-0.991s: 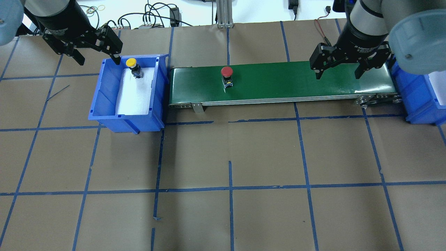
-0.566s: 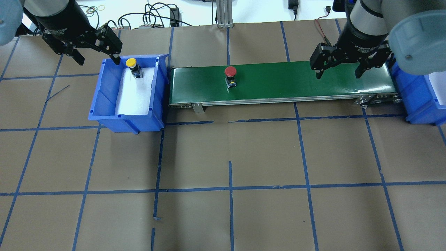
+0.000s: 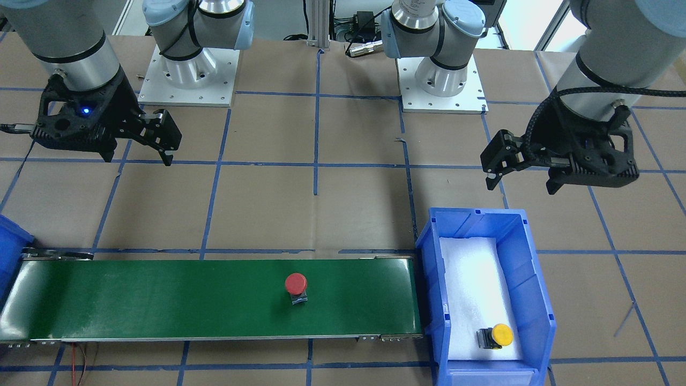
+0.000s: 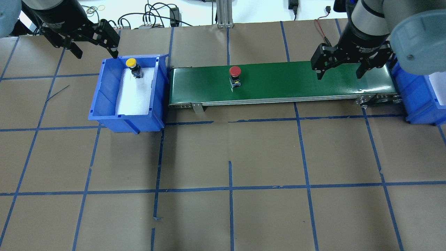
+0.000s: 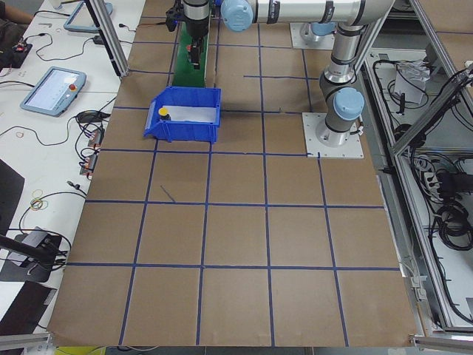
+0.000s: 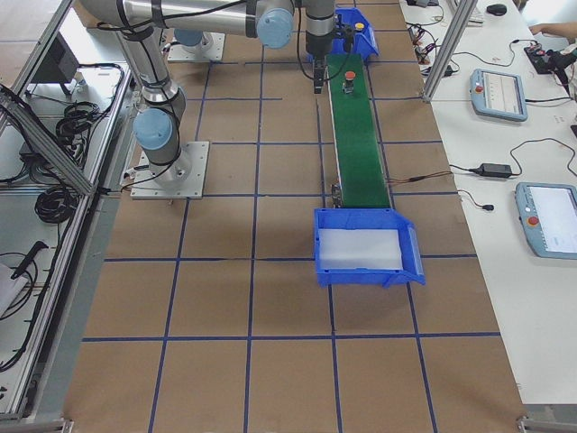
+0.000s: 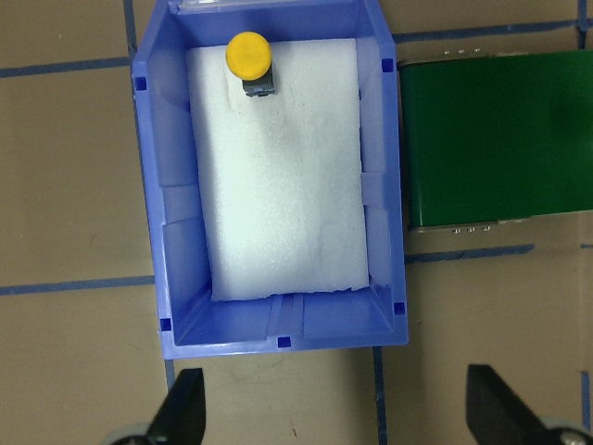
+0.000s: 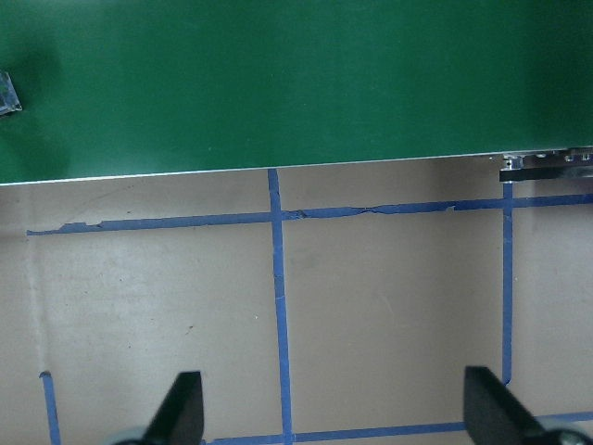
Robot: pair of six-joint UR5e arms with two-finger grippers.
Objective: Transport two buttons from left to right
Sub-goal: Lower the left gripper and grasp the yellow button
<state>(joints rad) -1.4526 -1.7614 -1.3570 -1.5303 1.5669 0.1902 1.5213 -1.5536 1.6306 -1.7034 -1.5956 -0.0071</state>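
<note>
Hanging high over the left blue bin (image 4: 101, 90), the left gripper (image 4: 96, 54) has its jaws spread wide and holds nothing. The yellow button (image 4: 131, 62) stands on white foam at the bin's far end. The right gripper (image 4: 339, 75), equally wide and empty, hovers near the right end of the green belt (image 4: 278, 83). The red button (image 4: 235, 71) stands on the belt's left half, along the tabletop's far edge, well apart from both grippers.
</note>
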